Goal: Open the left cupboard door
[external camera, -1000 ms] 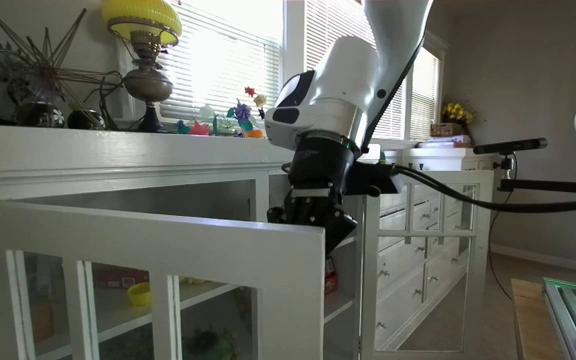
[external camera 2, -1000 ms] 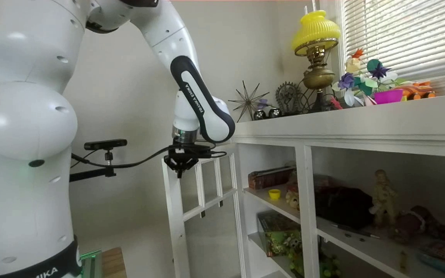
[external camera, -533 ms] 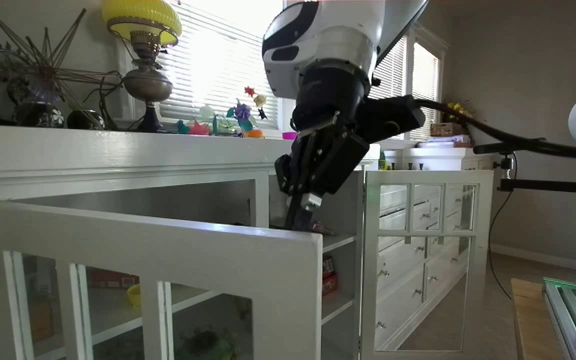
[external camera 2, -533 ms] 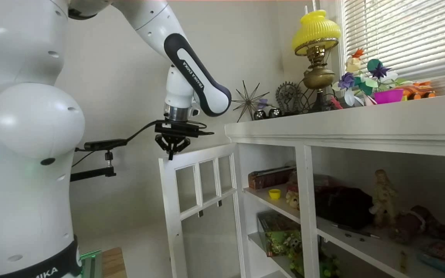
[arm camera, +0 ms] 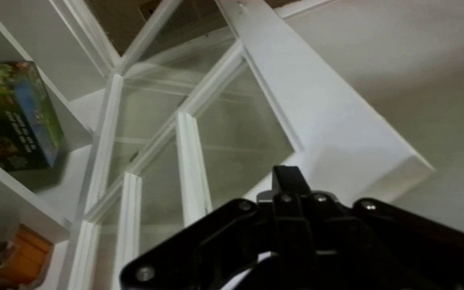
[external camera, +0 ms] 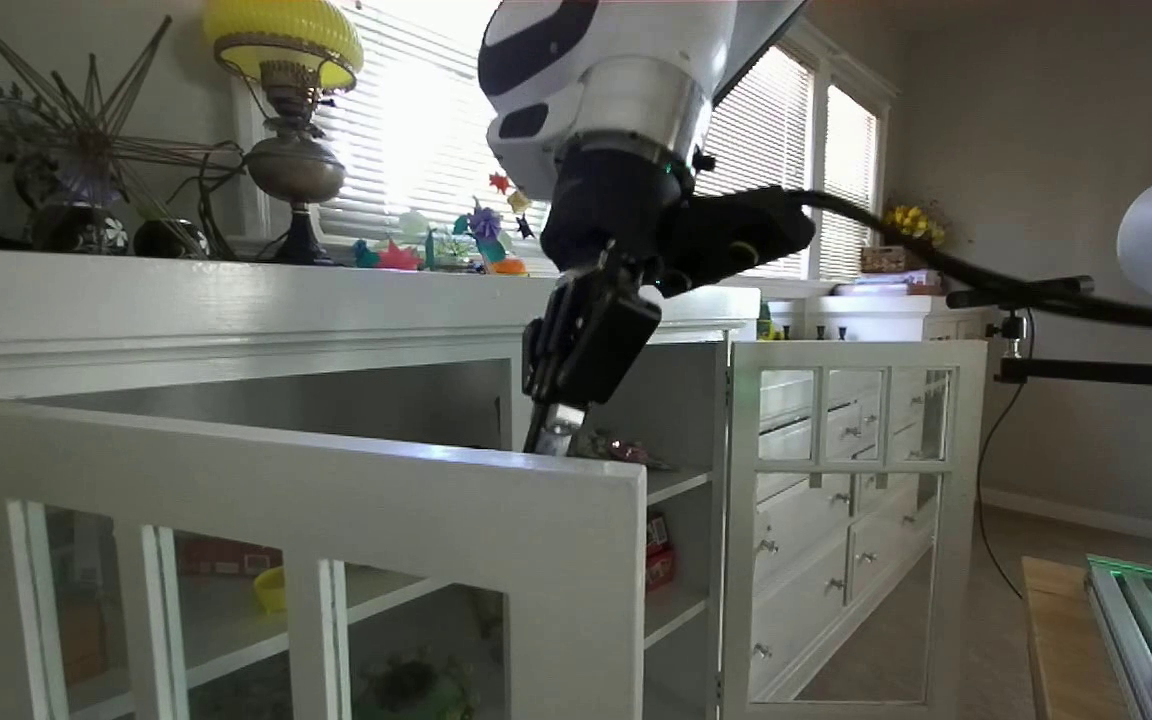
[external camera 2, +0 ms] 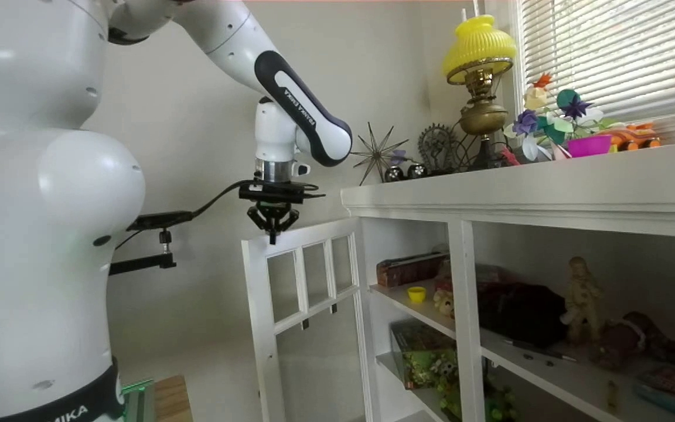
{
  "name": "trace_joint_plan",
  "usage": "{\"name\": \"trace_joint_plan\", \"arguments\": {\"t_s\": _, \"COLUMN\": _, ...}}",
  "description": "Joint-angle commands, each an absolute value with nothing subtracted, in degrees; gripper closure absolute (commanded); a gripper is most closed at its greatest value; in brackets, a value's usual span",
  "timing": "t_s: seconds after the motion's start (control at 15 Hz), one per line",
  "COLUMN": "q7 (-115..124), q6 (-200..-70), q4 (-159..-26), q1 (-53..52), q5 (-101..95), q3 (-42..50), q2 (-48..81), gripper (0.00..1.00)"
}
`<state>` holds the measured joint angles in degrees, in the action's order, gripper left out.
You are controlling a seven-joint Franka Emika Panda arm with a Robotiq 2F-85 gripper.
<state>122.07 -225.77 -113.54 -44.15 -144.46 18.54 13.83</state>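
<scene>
Left cupboard door (external camera: pixel 316 490) stands open, pincer (external camera 2: pixel 273 237) clenched

In an exterior view, door at 8 o'clock, right cupboard door (external camera: pixel 856 467) open at 4, gap between. Pincer on inner side by top edge (external camera: pixel 336 438), contact unclear. Wrist view: fingertips (arm camera: pixel 290 181) together at 4 o'clock; free edge (arm camera: pixel 328 88) runs 12 to 3, open room at 2.

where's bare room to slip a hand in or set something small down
A hand could likely pass between the open left cupboard door and the white post. The upper shelf has a bare strip from its front edge to the yellow cup. Past the post it's crowded: dark bundle, pale figurine.
</scene>
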Motion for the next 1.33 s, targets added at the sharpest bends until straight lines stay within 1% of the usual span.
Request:
{"name": "trace_joint_plan", "arguments": {"t_s": 0.0, "q7": 125.3, "q6": -227.8, "q4": -105.2, "q1": -55.4, "q5": -144.4, "q3": 34.2, "q2": 24.2, "gripper": 1.0}}
{"name": "trace_joint_plan", "arguments": {"t_s": 0.13, "q7": 127.9, "q6": -232.7, "q4": -100.1, "q1": -61.6, "q5": -144.2, "q3": 43.2, "q2": 28.2, "gripper": 1.0}}
{"name": "trace_joint_plan", "arguments": {"t_s": 0.27, "q7": 130.7, "q6": -241.3, "q4": -94.8, "q1": -67.1, "q5": -144.1, "q3": 51.3, "q2": 30.4, "gripper": 1.0}}
{"name": "trace_joint_plan", "arguments": {"t_s": 0.4, "q7": 131.4, "q6": -249.3, "q4": -88.2, "q1": -66.9, "q5": -144.1, "q3": 52.8, "q2": 32.5, "gripper": 1.0}}
{"name": "trace_joint_plan", "arguments": {"t_s": 0.47, "q7": 128.6, "q6": -242.2, "q4": -96.7, "q1": -67.5, "q5": -144.1, "q3": 50.3, "q2": 29.6, "gripper": 1.0}}
{"name": "trace_joint_plan", "arguments": {"t_s": 0.6, "q7": 128.8, "q6": -241.9, "q4": -94.9, "q1": -67.9, "q5": -144.1, "q3": 50.7, "q2": 30.8, "gripper": 1.0}}
{"name": "trace_joint_plan", "arguments": {"t_s": 0.73, "q7": 130.7, "q6": -244.3, "q4": -92.6, "q1": -68.7, "q5": -144.1, "q3": 53.7, "q2": 33.8, "gripper": 1.0}}
{"name": "trace_joint_plan", "arguments": {"t_s": 1.0, "q7": 135.1, "q6": -243.7, "q4": -94.2, "q1": -73.0, "q5": -144.1, "q3": 62.1, "q2": 37.5, "gripper": 1.0}}
{"name": "trace_joint_plan", "arguments": {"t_s": 1.13, "q7": 135.8, "q6": -243.1, "q4": -96.8, "q1": -73.8, "q5": -144.1, "q3": 62.9, "q2": 38.0, "gripper": 1.0}}
{"name": "trace_joint_plan", "arguments": {"t_s": 1.27, "q7": 136.2, "q6": -243.1, "q4": -98.3, "q1": -73.8, "q5": -144.1, "q3": 61.4, "q2": 37.9, "gripper": 1.0}}
